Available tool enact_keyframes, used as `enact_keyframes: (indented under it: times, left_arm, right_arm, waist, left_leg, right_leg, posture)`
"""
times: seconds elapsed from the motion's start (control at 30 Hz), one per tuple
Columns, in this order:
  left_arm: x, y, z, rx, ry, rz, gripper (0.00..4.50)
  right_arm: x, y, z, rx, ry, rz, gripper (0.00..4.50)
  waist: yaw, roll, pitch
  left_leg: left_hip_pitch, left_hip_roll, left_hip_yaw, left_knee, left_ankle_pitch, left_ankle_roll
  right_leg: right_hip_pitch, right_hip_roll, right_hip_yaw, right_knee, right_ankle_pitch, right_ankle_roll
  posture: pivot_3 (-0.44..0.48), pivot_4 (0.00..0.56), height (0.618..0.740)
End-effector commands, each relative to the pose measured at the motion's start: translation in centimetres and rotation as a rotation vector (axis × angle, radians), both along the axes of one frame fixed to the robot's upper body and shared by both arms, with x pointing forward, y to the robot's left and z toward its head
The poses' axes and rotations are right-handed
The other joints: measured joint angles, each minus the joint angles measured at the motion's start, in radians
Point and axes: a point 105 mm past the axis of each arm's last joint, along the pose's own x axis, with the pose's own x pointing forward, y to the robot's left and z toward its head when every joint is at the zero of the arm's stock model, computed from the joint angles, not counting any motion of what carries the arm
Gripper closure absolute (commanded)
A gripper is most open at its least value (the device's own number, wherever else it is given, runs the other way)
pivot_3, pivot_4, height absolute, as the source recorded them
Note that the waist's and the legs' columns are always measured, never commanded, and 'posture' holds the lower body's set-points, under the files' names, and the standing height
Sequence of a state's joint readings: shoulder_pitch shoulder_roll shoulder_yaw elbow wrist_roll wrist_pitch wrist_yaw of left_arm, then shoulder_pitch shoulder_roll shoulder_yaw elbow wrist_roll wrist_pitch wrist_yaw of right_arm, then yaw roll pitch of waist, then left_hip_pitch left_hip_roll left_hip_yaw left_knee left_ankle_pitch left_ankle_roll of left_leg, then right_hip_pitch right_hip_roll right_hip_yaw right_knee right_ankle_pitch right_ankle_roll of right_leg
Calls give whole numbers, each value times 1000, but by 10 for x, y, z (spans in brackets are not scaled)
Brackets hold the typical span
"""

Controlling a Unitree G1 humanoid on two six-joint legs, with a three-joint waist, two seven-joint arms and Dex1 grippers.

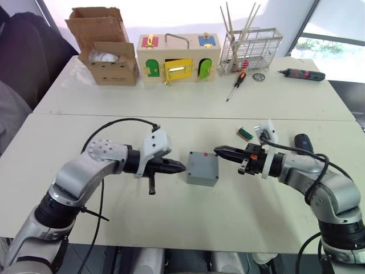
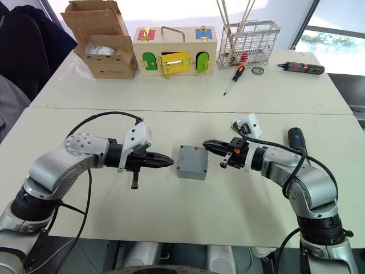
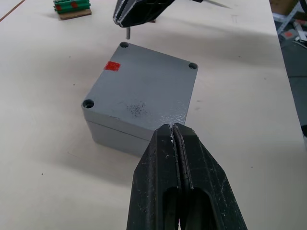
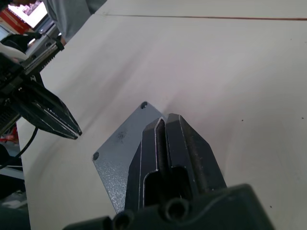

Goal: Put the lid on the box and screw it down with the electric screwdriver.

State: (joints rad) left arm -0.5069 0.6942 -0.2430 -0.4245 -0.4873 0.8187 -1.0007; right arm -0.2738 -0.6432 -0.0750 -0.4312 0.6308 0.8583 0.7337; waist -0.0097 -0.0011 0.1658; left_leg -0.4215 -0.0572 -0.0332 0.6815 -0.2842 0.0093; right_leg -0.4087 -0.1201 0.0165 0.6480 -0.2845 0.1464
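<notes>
We count one grey box (image 1: 202, 168) between the jaws, three screwdrivers (image 1: 235, 86) (image 1: 301, 74) (image 1: 303, 142), one carton (image 1: 108, 48), one wooden box (image 1: 178, 59), one wire basket (image 1: 251, 50).

I can't read any words or numbers here. The only sign is a small red mark (image 3: 112, 66) with no writing on it. It sits on top of the lid (image 3: 139, 91), at the back edge, between two corners. The carton (image 1: 111, 65) far behind both grippers has a pale label, too small to read.
</notes>
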Motion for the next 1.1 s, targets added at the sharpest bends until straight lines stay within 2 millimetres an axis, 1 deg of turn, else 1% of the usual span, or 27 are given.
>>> enact_keyframes:
  times: [0.03,0.33,1.1]
  left_arm:
    - [0,-3,7,-14,-38,-14,4500]
    - [2,-6,7,-21,-42,-6,4500]
    - [2,-9,7,-29,-43,-9,4500]
  right_arm:
    - [-3,3,4,-3,-26,22,4489]
    - [5,3,-2,-4,-26,0,4489]
    - [8,-6,-3,-14,-21,-30,4489]
  waist:
    - [0,0,0]
    - [0,0,0]
    - [0,0,0]
  left_leg:
    - [0,0,0,0,0,0]
    - [0,0,0,0,0,0]
    - [0,0,0,0,0,0]
  right_leg:
    - [0,0,0,0,0,0]
    - [0,0,0,0,0,0]
    - [0,0,0,0,0,0]
  posture:
    - [0,150,735]
    - [0,150,735]
    - [0,150,735]
